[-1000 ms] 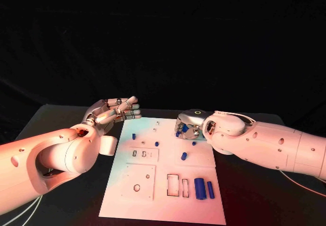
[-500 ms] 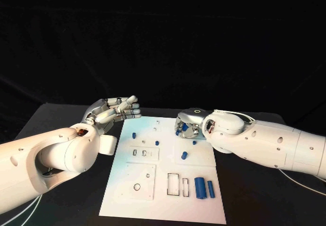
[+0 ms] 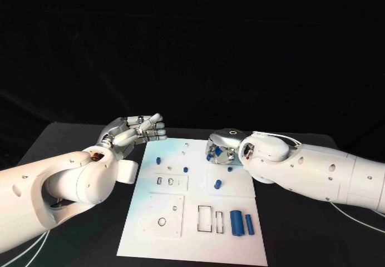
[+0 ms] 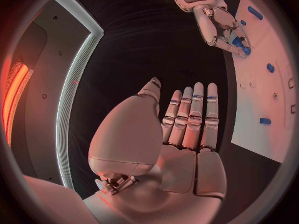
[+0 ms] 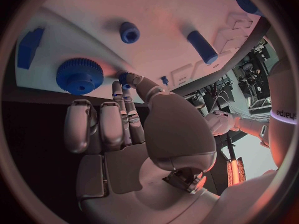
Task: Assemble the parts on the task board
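Currently I see my right hand (image 3: 221,149) pinching a small blue part (image 5: 124,78) over the task board (image 3: 192,233); my left hand (image 3: 132,132) hovers empty, fingers extended.

We see a black counter (image 3: 72,139) spread before us, dark and matte. Directly on it lies the white task board (image 3: 192,222), a long flat plate set lengthwise in the middle of the counter, its near end toward us and its far end reaching away. Bare black surface shows on both long sides of the board.
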